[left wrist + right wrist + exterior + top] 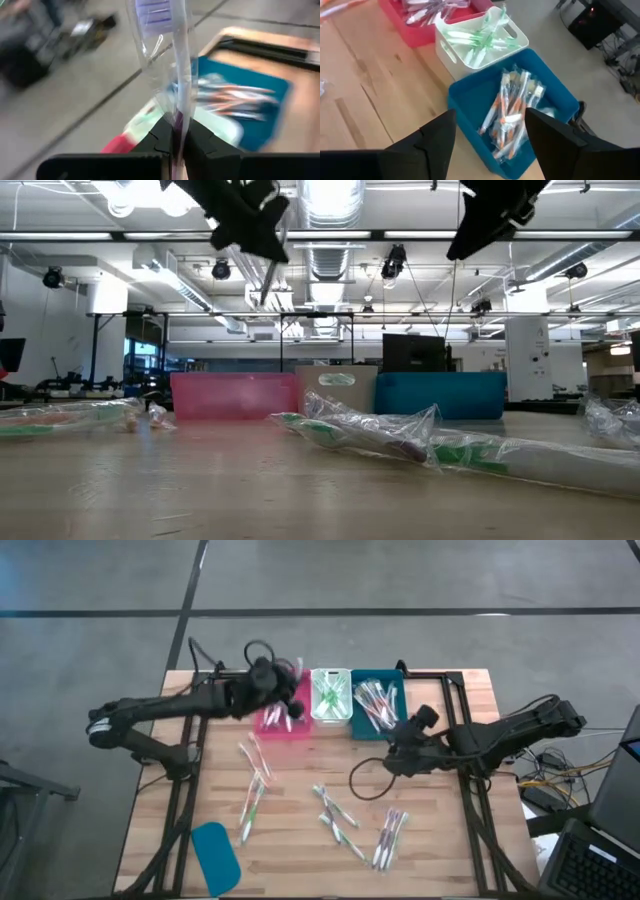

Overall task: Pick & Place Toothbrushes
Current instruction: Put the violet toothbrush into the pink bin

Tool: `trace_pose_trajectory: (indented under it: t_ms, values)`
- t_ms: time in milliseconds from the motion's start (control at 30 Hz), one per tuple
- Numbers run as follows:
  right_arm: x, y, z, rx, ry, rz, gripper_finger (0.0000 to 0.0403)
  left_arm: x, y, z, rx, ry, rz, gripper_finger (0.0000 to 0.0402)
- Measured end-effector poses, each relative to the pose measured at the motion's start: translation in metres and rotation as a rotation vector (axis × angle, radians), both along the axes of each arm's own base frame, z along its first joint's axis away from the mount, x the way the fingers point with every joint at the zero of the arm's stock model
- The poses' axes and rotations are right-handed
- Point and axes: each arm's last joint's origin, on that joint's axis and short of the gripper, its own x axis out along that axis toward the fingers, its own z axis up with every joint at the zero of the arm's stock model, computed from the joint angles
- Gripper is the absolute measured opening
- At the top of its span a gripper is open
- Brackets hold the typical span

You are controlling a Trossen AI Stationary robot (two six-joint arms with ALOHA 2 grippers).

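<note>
Left gripper (176,134): I have it clamped on a wrapped purple toothbrush (165,60), held near the handle end, over the pink bin (283,718) at upper centre-left of the high view.
Handling: I judge these brushes light and stiff, but the clear wrappers look slick and crinkly; I would pinch mid-handle, across the narrow width.
Loose toothbrushes (254,785): scattered on the wooden table (440,840) in the lower middle of the high view, some crossing each other; more lie lower centre (338,820) and lower right of centre (389,836).
White bin (482,42): holds green brushes, between the pink and blue bins, touching both as far as I can tell.
Blue bin (515,115): holds orange-accented brushes.
Right gripper (490,132): fingers spread apart, holding nothing, above the blue bin's near rim.
In the way: a teal lid (215,852) lies flat at lower left, clear of the brushes; overlapping wrappers may drag a neighbour along.
</note>
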Motion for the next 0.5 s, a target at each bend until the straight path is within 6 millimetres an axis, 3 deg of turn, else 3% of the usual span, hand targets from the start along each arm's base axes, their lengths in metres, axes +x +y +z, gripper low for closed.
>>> trace_pose_trajectory:
  t_ms: [133, 233, 500]
  values:
    - [-0.011, -0.004, 0.002, 0.014, -0.028, -0.015, 0.0219, -0.012, 0.038, 0.001, -0.117, 0.002, 0.165, 0.0022]
    - [-0.016, -0.005, 0.003, 0.021, -0.044, -0.018, 0.0212, -0.02, 0.065, -0.006, -0.223, -0.017, 0.192, 0.0022]
    - [-0.02, -0.006, -0.001, 0.025, -0.044, -0.018, 0.0203, -0.022, 0.118, -0.051, -0.435, 0.039, 0.263, 0.0023]
